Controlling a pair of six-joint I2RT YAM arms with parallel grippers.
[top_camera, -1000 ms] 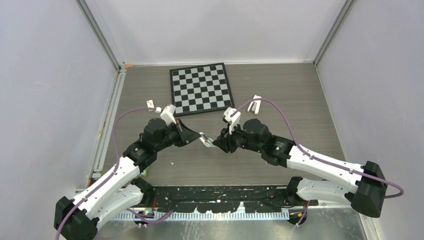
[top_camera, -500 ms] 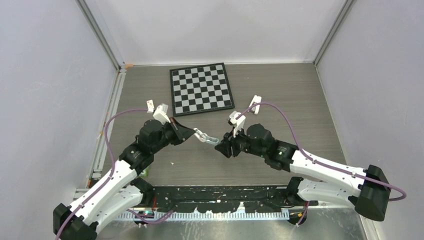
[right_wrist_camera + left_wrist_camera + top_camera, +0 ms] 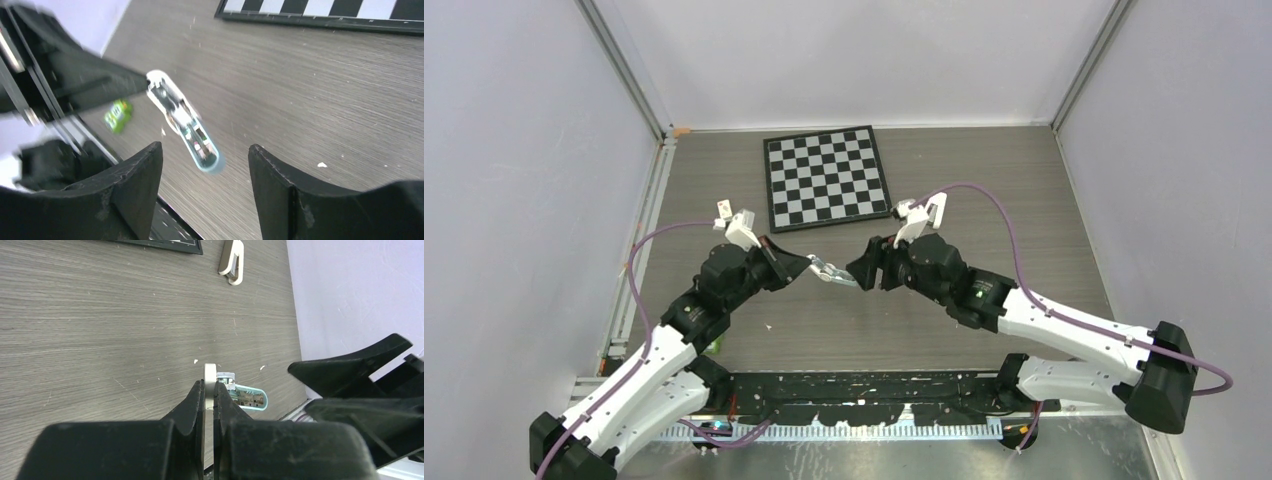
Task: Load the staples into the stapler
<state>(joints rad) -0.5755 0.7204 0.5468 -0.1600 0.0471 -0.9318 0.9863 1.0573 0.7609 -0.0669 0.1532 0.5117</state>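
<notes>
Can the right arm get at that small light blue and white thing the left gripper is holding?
Probably yes. The right gripper is open and faces the small light-blue-and-white plastic object, whose free blue end points between its fingers, nothing in the way. The left gripper pinches only the white end.

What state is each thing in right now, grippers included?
left gripper: shut on the light-blue-and-white object.
light-blue-and-white object: clamped at its white end, blue end sticking out toward the right gripper.
right gripper: open, holding nothing.
white stapler: lying on the table near the checkerboard, ungripped.
checkerboard: flat on the table.
</notes>
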